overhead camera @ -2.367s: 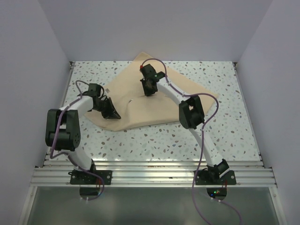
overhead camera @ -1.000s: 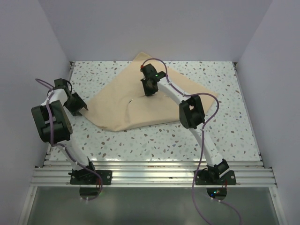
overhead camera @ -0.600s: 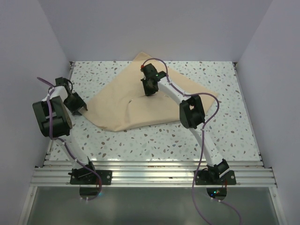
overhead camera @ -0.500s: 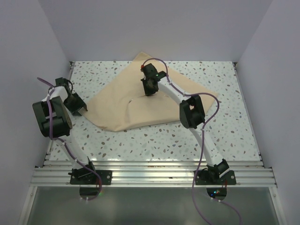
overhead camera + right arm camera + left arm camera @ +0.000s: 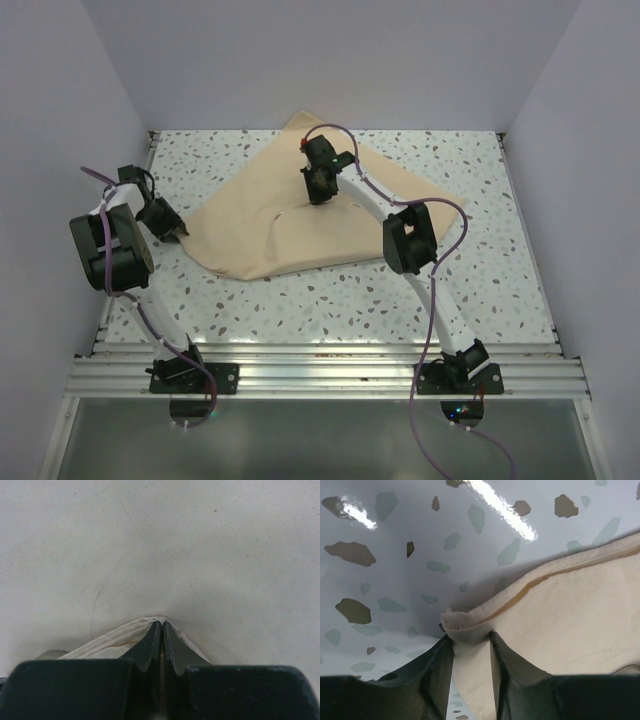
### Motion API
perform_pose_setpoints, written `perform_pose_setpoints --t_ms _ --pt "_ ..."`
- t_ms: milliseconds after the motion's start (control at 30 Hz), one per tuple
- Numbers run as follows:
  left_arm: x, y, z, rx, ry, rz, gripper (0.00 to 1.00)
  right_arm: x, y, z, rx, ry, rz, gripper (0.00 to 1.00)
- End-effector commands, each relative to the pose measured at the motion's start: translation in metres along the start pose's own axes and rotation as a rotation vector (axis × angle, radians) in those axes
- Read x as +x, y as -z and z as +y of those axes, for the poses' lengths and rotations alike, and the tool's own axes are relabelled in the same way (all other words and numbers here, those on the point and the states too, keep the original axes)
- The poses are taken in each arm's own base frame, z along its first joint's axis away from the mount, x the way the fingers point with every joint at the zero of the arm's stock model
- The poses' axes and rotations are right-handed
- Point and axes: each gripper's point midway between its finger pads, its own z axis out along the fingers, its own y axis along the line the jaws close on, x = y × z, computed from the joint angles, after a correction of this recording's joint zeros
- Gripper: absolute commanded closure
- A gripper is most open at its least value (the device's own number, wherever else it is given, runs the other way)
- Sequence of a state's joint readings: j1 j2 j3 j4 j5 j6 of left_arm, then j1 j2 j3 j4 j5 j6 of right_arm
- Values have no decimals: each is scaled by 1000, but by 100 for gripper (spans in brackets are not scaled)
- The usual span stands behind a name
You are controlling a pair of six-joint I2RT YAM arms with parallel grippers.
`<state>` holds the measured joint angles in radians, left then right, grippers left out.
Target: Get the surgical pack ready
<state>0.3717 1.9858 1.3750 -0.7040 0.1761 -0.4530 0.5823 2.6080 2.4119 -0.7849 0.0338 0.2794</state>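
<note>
The cloth (image 5: 260, 240), pinched mid-fold by right fingers (image 5: 148, 649), left fingers closing on a corner, is judged only partly wrapped.

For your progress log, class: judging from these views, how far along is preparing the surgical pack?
Done: the tan cloth lies folded over; a bit of a metal item shows at the fold. In hand: left fingers are closing on its left corner, right fingers pinch a central pleat. Left, probably: closing the last folds into a bundle.

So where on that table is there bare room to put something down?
Bare table runs between the tan cloth and the near rail, and right of the cloth. Crowded: the cloth itself, pinched by right gripper, with left gripper closing on it.
</note>
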Motion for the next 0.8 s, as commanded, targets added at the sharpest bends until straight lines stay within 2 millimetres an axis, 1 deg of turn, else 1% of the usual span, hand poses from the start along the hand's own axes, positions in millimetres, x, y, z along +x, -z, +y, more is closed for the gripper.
perform_pose_setpoints --t_ms 0,33,100,133,200,233,267,300,333,367,400,433,467,533,567,600,633,667,700,733,767 --pt "0 -23 -11 66 -1 22 64 27 -26 -6 18 -7 71 95" --pt "1 -23 -12 73 -1 22 70 26 -26 -7 19 -9 71 96" --pt "1 -21 -12 77 -1 16 78 26 -26 -7 17 -10 71 96" --pt "-1 -15 -14 81 -6 -1 86 26 -26 -7 18 -12 69 95" --pt "-5 -4 -17 88 -13 -32 91 27 -26 -6 15 -9 72 95" --pt "-6 -1 -18 93 -15 -42 98 26 -26 -6 14 -14 70 95" --pt "-7 4 -19 97 -16 -53 100 26 -26 -6 13 -14 71 95" --pt "-9 13 -25 117 -21 -73 100 26 -27 -6 10 -17 71 95" --pt "-11 19 -29 136 -22 -90 100 26 -27 -6 10 -18 71 95" --pt "-11 24 -36 154 -33 -103 100 27 -27 -6 7 -26 74 95" --pt "-14 36 -45 185 -44 -142 100 27 -27 -7 5 -30 76 95" --pt "-14 42 -52 204 -44 -156 100 28 -27 -8 3 -34 78 95" --pt "-11 48 -64 227 -63 -165 100 28 -27 -7 -1 -41 80 95" --pt "-10 66 -88 293 -77 -199 100 28 -27 -12 3 -64 82 95" --pt "-4 72 -105 322 -100 -202 100 30 -28 -13 5 -71 86 95" --pt "-7 87 -121 364 -121 -239 100 30 -29 -18 12 -82 89 95" --pt "-5 95 -135 393 -122 -247 100 33 -29 -15 -8 -94 103 95" --pt "1 107 -159 433 -160 -259 100 32 -29 -15 -8 -98 105 95" --pt "4 114 -170 453 -153 -262 100 32 -29 -15 -9 -97 104 95" --pt "14 119 -188 482 -175 -256 100 33 -30 -15 -9 -96 107 95" --pt "16 130 -202 523 -185 -264 100 32 -30 -16 -7 -97 105 95"
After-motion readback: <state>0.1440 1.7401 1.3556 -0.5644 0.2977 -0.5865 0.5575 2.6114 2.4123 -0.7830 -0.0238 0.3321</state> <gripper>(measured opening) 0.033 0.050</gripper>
